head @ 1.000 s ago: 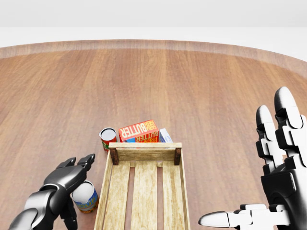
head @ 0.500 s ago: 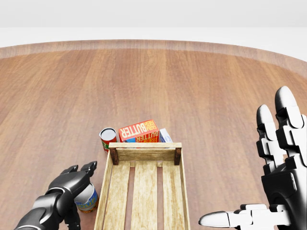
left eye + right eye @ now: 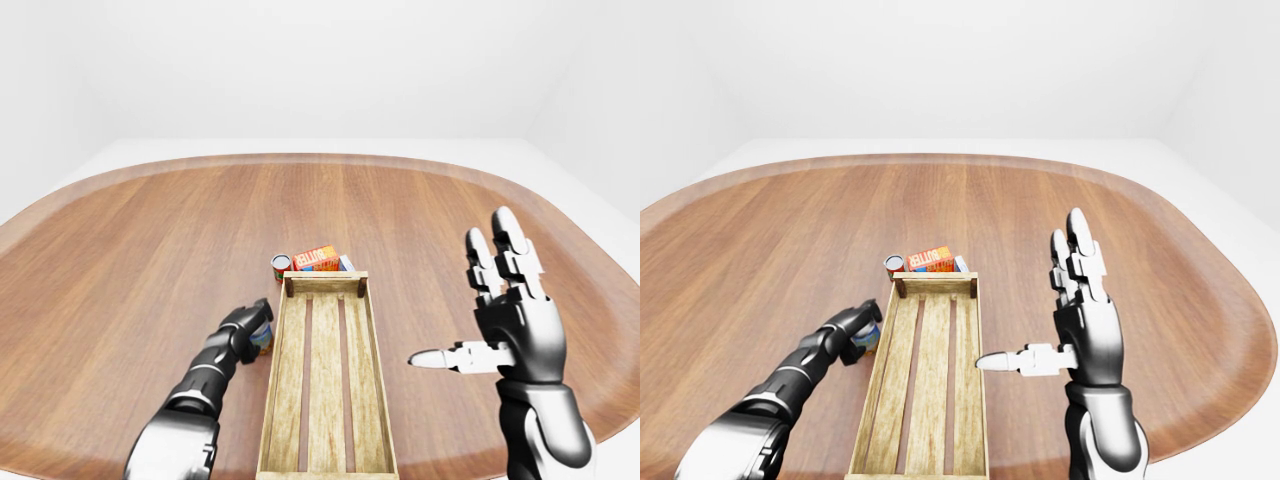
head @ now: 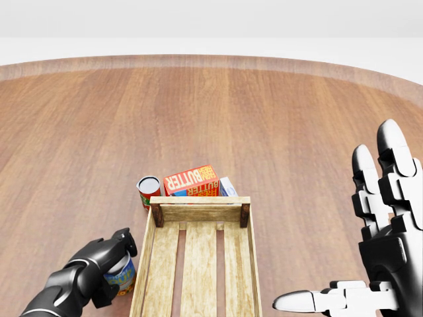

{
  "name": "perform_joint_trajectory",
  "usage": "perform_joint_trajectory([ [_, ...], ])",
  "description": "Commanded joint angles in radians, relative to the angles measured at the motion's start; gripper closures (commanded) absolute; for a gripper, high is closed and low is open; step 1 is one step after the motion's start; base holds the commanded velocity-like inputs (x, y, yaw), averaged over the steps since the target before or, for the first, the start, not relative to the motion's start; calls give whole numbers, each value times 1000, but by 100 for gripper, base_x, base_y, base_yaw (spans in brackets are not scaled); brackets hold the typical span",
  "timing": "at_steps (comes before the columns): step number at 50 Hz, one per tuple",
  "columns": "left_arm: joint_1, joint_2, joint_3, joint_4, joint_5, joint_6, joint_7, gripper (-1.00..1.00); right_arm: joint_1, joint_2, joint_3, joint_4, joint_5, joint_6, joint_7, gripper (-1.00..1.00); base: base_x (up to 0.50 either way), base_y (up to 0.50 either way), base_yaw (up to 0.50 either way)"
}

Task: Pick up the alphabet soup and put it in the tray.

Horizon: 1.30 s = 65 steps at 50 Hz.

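Metal, so hard, smooth, a bit heavy: alphabet soup can (image 4: 121, 273) just beside wooden tray (image 4: 151, 264) near table's (image 4: 264, 119) bottom edge, left hand (image 4: 106, 263) fingers curled round its side; right hand (image 4: 380, 244) spread wide.

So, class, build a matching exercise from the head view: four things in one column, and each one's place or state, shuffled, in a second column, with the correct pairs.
Things:
1. wooden tray
2. butter box
3. left hand
4. right hand

Descriptions:
A. raised with fingers spread, holding nothing
B. lying just above the tray's top end
C. wrapped about a blue-labelled can
D. nothing inside it

Pairs: 1-D, 2-B, 3-C, 4-A
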<state>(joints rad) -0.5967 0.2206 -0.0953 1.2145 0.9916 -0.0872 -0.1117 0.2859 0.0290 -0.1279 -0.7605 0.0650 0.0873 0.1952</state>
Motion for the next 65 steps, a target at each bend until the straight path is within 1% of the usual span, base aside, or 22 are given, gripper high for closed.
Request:
perform_joint_trajectory([
  [1,0,-2,-1,6,13,0,25,92,1,-1,3,-1,-1,0,-2,-100,0,0,0],
  [6,-6,3,3,3,10,0,18,80,2,-1,-1,-2,1,0,0,-100,0,0,0],
  [10,-3,18,11,-17,2,0,3,85,1,0,2,1,0,0,-1,-100,0,0,0],
  [11,-2,25,15,-27,-2,0,-2,94,0,0,3,2,-1,0,-1,-100,0,0,0],
  [18,-32,78,59,-73,-60,0,-43,91,1,-1,6,-3,-2,0,-3,-100,0,0,0],
  [22,-25,103,90,-133,-119,0,-122,94,-2,-2,11,4,-6,0,-5,-100,0,0,0],
  [25,-34,121,88,-134,-115,0,-109,94,-2,-3,13,2,-5,0,-6,-100,0,0,0],
  [32,-24,150,121,-235,-158,0,-166,95,-1,-4,13,2,-5,0,-6,-100,0,0,0],
  [35,-10,164,151,-346,-197,0,-242,96,-1,-4,14,1,-5,0,-6,-100,0,0,0],
  [39,47,169,174,-520,-224,0,-330,96,1,-3,12,-4,-4,0,-6,-100,0,0,0],
  [40,77,166,185,-624,-229,0,-371,96,0,-3,12,-4,-4,0,-6,-100,0,0,0],
  [44,134,148,212,-839,-244,0,-459,97,-1,-3,18,0,-8,0,-8,-100,0,0,0],
  [45,156,143,224,-936,-257,0,-503,98,1,-3,19,-2,-8,0,-8,-100,0,0,0],
  [48,175,132,242,-1066,-278,0,-564,98,3,-4,15,-9,-5,0,-8,-100,0,0,0],
  [49,189,124,247,-1127,-298,9,-586,98,3,-3,14,-9,-4,0,-8,-100,0,0,0],
  [50,200,119,249,-1183,-297,30,-586,98,0,-3,13,0,-3,0,-8,-100,0,0,0],
  [51,209,115,250,-1219,-293,34,-586,98,-2,-3,14,6,-4,0,-8,-100,0,0,0],
  [52,216,110,252,-1258,-297,49,-586,98,-1,-3,14,6,-5,0,-8,-100,0,0,0],
  [54,231,103,255,-1319,-307,56,-586,98,3,-3,16,-6,-4,0,-8,-100,0,0,0],
  [55,247,94,255,-1380,-306,73,-586,98,5,-3,14,-13,-2,0,-8,-100,0,0,0],
  [61,284,61,245,-1540,-340,108,-586,98,7,-2,14,-14,-1,0,-8,-100,0,0,0],
  [65,303,35,223,-1599,-321,105,-586,98,8,-1,8,-21,1,0,-6,-100,0,0,0],
])
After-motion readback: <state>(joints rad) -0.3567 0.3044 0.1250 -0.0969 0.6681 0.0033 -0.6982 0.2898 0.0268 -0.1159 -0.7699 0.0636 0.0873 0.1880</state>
